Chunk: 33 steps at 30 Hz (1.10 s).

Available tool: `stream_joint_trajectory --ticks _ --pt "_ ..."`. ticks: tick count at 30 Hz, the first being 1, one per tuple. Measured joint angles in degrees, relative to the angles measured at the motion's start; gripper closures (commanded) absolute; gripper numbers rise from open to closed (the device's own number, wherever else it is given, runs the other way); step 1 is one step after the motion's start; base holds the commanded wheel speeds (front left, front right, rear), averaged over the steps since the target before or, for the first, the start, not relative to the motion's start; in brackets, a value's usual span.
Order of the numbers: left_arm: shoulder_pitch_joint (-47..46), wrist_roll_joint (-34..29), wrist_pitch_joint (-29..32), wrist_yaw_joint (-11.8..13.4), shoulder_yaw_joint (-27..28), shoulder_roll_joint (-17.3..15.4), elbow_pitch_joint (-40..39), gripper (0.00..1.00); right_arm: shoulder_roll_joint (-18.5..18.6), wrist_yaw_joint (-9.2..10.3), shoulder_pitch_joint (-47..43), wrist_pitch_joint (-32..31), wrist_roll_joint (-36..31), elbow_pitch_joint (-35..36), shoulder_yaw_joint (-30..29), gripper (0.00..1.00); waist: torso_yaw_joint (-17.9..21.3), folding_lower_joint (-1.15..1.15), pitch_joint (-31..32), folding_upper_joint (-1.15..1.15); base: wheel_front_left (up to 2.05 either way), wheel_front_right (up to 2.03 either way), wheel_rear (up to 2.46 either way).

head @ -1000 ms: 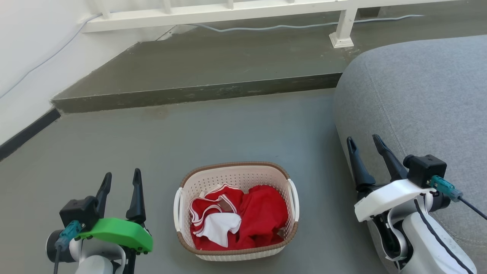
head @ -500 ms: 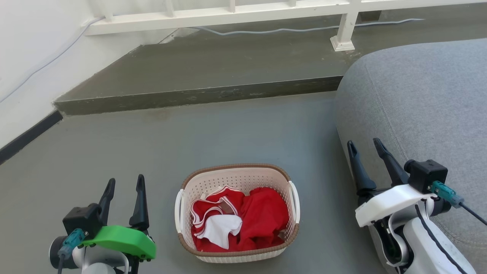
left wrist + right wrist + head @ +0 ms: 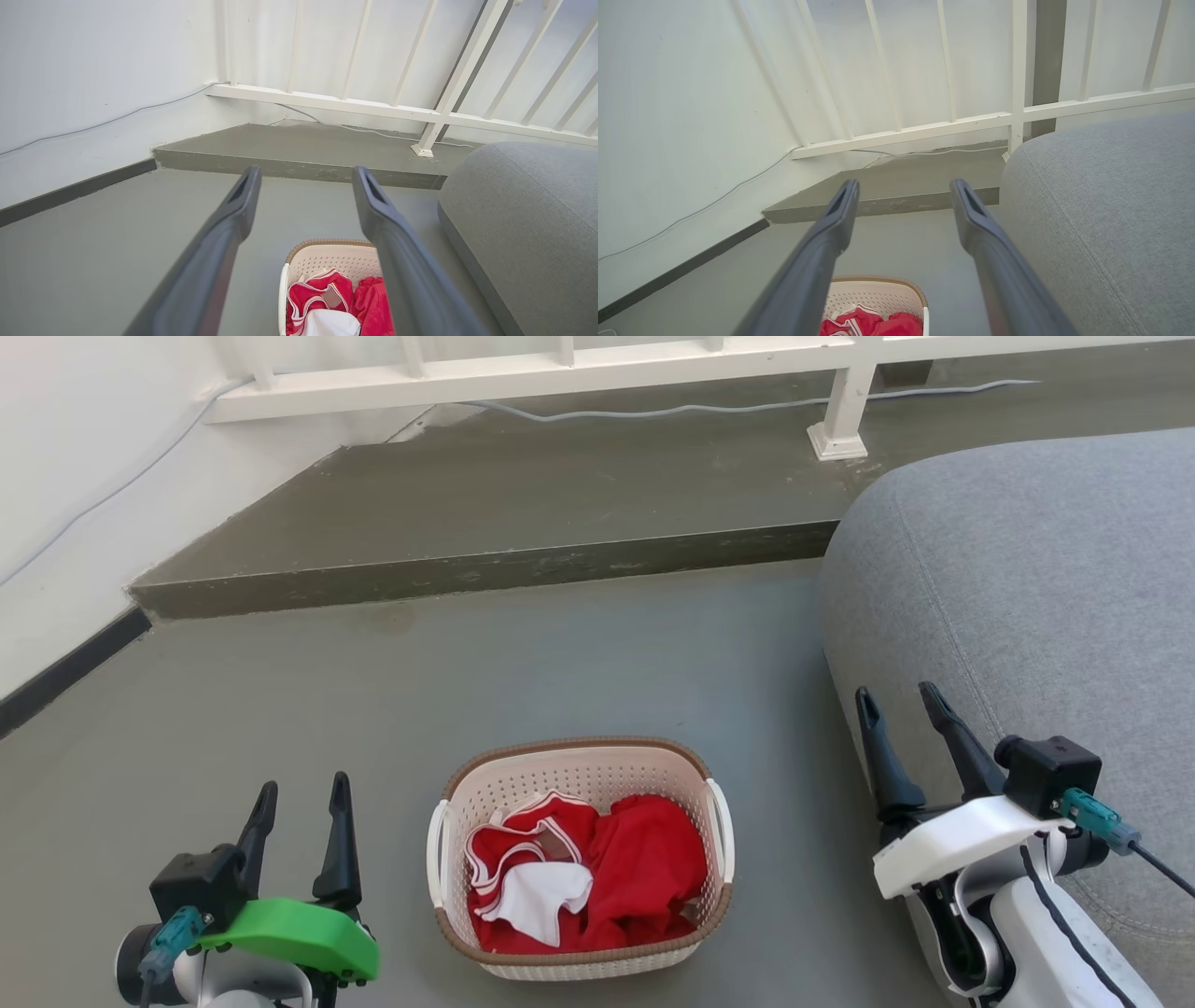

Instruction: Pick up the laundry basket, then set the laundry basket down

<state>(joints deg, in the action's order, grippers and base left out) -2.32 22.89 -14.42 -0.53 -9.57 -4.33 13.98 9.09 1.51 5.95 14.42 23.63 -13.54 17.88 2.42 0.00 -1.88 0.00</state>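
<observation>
The laundry basket [image 3: 579, 770] sits on the grey floor at the bottom middle of the head view, cream and perforated with a brown rim, white side handles and red-and-white clothes inside. My left gripper [image 3: 301, 790] is open to the basket's left, apart from it. To the basket's right my right gripper [image 3: 898, 698] is open too, close to the sofa. The left wrist view shows the laundry basket [image 3: 327, 254] partly behind the right finger of the left gripper [image 3: 306, 175]. The laundry basket [image 3: 878, 294] lies low between the fingers of the right gripper [image 3: 903, 189].
A grey sofa [image 3: 1036, 588] fills the right side. A raised concrete step [image 3: 485, 569] crosses the floor beyond the basket, with a white railing [image 3: 579, 369] and a cable [image 3: 709, 403] behind it. A white wall with a dark skirting [image 3: 65, 667] runs along the left.
The head view has shifted slightly. Both grippers sit a little lower in the picture than a second ago, still open. The basket has not moved on the floor.
</observation>
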Motion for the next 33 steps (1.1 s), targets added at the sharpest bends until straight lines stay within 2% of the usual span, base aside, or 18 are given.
stream_joint_trajectory --ticks 11,12,22,33 --pt "0.0 -0.4 0.0 -0.5 0.3 0.4 -0.1 0.00 -0.4 -0.77 -0.6 0.0 -0.6 0.0 -0.5 0.00 0.1 0.00 -0.1 0.00 0.00 0.00 0.00" --pt "0.0 -0.3 0.0 -0.8 0.3 0.5 -0.1 1.00 -0.4 -0.98 -0.6 0.0 -0.6 0.0 -0.6 1.00 0.1 0.00 -0.1 0.00 0.00 0.00 0.00" --pt "1.1 1.1 0.8 -1.0 0.3 1.6 3.8 1.00 -1.7 -0.99 -3.8 -0.2 1.0 -3.2 -0.5 1.00 0.1 0.00 -0.1 0.00 0.00 0.00 0.00" --pt "1.1 10.1 3.8 -1.5 2.1 1.6 4.0 1.00 -2.0 -1.98 -3.8 -2.4 10.2 -2.9 -3.0 1.00 -0.3 0.00 0.2 0.00 0.00 0.00 0.00"
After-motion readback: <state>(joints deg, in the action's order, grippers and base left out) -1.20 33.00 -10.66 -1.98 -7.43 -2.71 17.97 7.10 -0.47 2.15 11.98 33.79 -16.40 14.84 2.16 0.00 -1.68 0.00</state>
